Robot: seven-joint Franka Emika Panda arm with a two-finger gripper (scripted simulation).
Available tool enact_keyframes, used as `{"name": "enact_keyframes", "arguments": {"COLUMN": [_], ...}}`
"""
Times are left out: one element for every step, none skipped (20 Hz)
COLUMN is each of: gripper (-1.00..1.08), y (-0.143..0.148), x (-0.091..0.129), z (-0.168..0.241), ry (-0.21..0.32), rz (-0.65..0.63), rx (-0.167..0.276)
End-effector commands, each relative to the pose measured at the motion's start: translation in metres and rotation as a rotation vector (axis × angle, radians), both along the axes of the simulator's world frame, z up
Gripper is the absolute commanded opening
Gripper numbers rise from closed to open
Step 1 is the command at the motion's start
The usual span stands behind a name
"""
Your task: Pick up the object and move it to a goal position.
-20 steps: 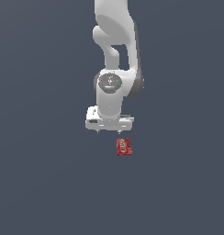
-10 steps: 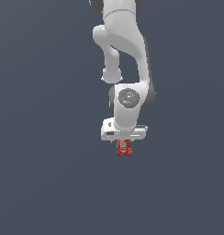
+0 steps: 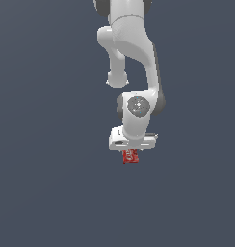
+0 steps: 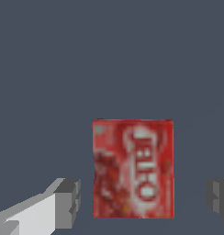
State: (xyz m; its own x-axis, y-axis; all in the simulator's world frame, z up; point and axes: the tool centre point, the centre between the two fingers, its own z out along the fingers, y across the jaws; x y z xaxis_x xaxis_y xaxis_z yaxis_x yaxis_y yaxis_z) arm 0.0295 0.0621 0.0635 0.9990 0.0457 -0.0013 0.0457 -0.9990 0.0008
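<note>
Gripper (image 3: pixel 131 150) — directly above the red object (image 4: pixel 133 168) | fingers (image 4: pixel 68 202) apart — flanking it, not touching | table (image 3: pixel 52 193)

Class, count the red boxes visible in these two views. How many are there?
1. The red box sits between the open end effector's fingers; the exterior view shows it just under the arm. None seem hidden.

Simulated scene: flat featureless grey-blue ground (image 3: pixel 47 193), rendered look.

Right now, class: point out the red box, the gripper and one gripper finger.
red box (image 4: pixel 132 168), wrist view, middle of its lettered face.
gripper (image 4: pixel 143 197), wrist view, midway between its fingertips, open around the box.
finger (image 4: pixel 68 203), wrist view, grey pad.
</note>
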Motion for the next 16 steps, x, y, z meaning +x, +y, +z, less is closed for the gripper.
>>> {"name": "enact_keyframes", "arguments": {"gripper": [1.0,1.0,1.0,1.0,1.0,1.0,1.0,1.0,1.0,1.0,1.0,1.0,1.0,1.0,-1.0,-1.0], "y": [0.0,0.0,0.0,0.0,0.0,0.001,0.001,0.001,0.001,0.001,0.001,0.001,0.001,0.001,0.001,0.001], "x": [0.0,0.0,0.0,-0.001,-0.001,-0.001,-0.001,-0.001,-0.001,-0.001,0.0,0.0,0.0,0.001,0.001,0.001], "z": [-0.006,-0.01,-0.014,-0.019,-0.025,-0.031,-0.035,-0.039,-0.043,-0.045,-0.047,-0.048,-0.048,-0.048,-0.048,-0.048], "ry": [0.0,0.0,0.0,0.0,0.0,0.0,0.0,-0.001,-0.001,-0.001,-0.001,-0.001,-0.001,-0.001,-0.001,-0.001], "rz": [0.0,0.0,0.0,0.0,0.0,0.0,0.0,0.0,0.0,0.0,0.0,0.0,0.0,0.0,0.0,0.0], "rx": [0.0,0.0,0.0,0.0,0.0,0.0,0.0,0.001,0.001,0.001,0.001,0.001,0.001,0.001,0.001,0.001]}}
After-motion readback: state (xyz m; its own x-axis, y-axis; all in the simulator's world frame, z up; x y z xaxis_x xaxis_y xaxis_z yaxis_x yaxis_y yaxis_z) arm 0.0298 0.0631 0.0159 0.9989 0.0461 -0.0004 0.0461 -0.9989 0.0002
